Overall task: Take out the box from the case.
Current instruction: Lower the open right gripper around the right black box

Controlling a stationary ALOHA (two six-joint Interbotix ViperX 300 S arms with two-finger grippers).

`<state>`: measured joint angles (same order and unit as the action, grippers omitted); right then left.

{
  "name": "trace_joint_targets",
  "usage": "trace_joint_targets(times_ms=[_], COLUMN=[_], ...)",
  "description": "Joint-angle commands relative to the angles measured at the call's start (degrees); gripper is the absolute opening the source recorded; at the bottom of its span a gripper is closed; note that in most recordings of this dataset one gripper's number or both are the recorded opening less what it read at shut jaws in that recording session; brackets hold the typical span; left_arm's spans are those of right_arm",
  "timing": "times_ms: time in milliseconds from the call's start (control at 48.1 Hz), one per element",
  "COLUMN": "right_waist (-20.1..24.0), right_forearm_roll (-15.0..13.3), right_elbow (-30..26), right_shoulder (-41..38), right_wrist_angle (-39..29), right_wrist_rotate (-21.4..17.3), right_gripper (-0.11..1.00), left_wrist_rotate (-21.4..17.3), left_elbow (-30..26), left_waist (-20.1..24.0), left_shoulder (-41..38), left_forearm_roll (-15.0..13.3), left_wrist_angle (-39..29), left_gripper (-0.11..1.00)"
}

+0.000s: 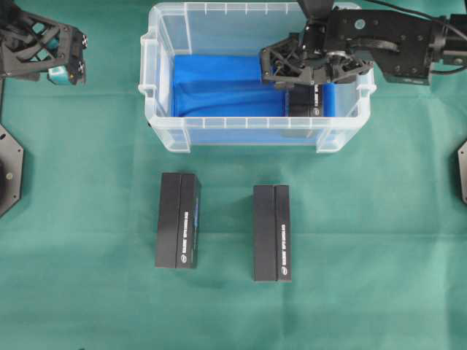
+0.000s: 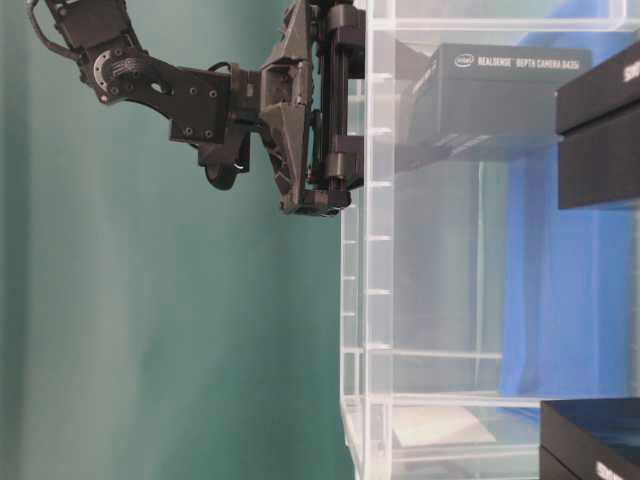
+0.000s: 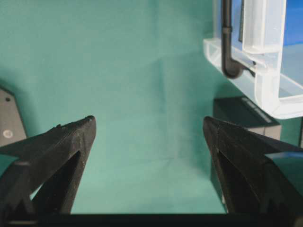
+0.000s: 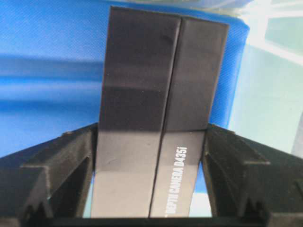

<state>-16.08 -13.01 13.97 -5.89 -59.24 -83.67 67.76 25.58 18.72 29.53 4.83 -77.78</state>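
Broadly, the bench (image 1: 80, 292) is covered by a green cloth, and toward its far side stands the case (image 1: 164, 131), a clear bin whose bottom is lined by a blue cloth (image 1: 219, 91). The right hand (image 1: 315, 67) is lowered inside the right end of the case, and the box (image 4: 156, 118) is seen directly below it and between its fingers (image 4: 61, 161): in the right wrist view the black box runs lengthwise away from the palm, its long axis crossing the line between the jaws, so that the two long sides face the pads. The jaws are part-way closed around the box, and both pads appear to be at or just beside its sides; whether a firm grip is made cannot be told. The right arm is judged by far the nearer, and a straight lift is judged to be what the coming move calls for. The near wall and the right end wall of the case stand close beside the hand and could be struck if the box is swung sideways before the rim is cleared. The left hand (image 3: 149, 142) hangs wide open with nothing in it, well apart to the left of the case. Two more black boxes (image 1: 179, 220) lie on the bench in front of the case, outside the lifting path.
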Motion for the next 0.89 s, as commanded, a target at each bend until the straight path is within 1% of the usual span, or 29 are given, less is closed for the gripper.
trace_joint_targets(times_ms=[0,644,873], right_waist=[0.3,0.4,0.4], right_forearm_roll=[-0.1,0.0,0.0], right_elbow=[-0.4,-1.5,-3.5], right_shoulder=[0.6,0.9,2.3], right_wrist_angle=[0.2,0.2,-3.3], right_wrist_rotate=[-0.4,-0.4,-0.2], right_gripper=[0.66,0.66,0.66], left_wrist_rotate=[0.0,0.1,0.2], left_elbow=[-0.4,0.4,0.4], left_waist=[-0.2,-0.2,-0.2], left_shoulder=[0.8,1.9,1.9], left_forearm_roll=[-0.1,0.0,-0.1], left_wrist_angle=[0.2,-0.1,0.0], left_gripper=[0.97,0.97,0.97])
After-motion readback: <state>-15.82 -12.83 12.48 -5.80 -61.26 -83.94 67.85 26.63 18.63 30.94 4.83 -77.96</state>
